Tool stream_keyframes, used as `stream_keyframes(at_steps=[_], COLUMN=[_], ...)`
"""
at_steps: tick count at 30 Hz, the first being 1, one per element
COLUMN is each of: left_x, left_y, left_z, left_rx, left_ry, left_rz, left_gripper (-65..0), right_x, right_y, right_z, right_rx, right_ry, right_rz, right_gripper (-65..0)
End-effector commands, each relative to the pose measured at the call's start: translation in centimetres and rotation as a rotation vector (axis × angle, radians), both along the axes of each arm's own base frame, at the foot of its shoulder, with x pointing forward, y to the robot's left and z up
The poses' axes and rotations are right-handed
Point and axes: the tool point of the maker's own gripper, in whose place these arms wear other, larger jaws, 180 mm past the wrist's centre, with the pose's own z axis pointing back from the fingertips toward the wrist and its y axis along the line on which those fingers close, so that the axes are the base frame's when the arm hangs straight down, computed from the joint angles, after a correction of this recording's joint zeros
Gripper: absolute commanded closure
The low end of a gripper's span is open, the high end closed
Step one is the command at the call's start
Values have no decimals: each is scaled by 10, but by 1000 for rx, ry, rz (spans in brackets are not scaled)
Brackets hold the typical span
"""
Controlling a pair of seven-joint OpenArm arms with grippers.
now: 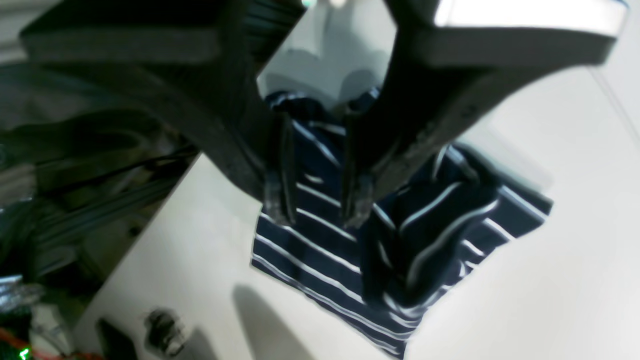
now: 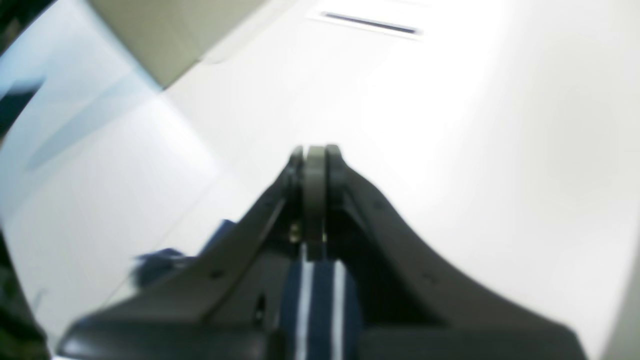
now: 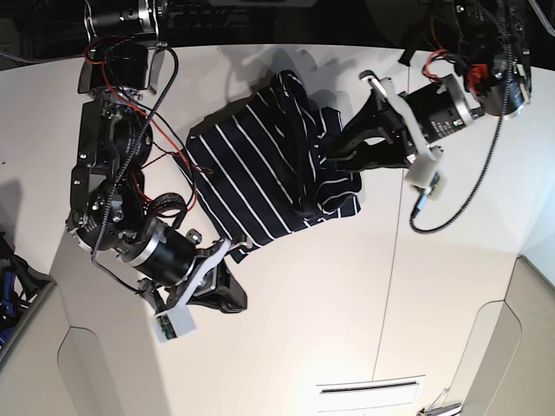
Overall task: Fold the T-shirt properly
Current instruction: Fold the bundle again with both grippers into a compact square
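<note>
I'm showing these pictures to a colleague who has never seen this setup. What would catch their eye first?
First the T-shirt, navy with thin white stripes, lying rumpled and partly bunched on the white table. Next the two black arms flanking it: the right claw is shut on a striped fold at the shirt's near corner, while the left claw hangs with its jaws parted well above the cloth on the far side.

The T-shirt (image 3: 260,178) is dark navy with thin white stripes; the desk (image 3: 329,295) is plain white; both arms' tools are black.
</note>
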Motion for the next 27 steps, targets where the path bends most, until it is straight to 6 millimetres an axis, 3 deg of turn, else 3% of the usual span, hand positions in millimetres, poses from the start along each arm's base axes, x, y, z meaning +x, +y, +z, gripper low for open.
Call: stream_keyframes(at_steps=[1, 5, 10, 13, 18, 21, 27], left_x=[3, 9, 39, 59, 83, 96, 101], left_y=[-10, -32, -39, -42, -41, -15, 64], left_z=[10, -3, -28, -38, -50, -56, -60], left_rx=[-30, 9, 14, -26, -36, 31, 151], left_ry=[-50, -78, -25, 4, 37, 48, 42], left_rz=[-7, -14, 47, 76, 100, 191, 322], left_gripper=[-162, -162, -162, -162, -162, -162, -162], right_x=[9, 9, 6, 3, 2, 2, 2], right_y=[0, 4, 10, 11, 11, 10, 9], right_z=[11, -31, -75, -87, -90, -91, -93], right_rx=[45, 61, 91, 92, 92, 84, 66], right_ry=[-33, 62, 187, 225, 231, 232, 233], right_rz=[-10, 22, 22, 25, 26, 25, 22], right_gripper=[0, 0, 0, 0, 0, 0, 0])
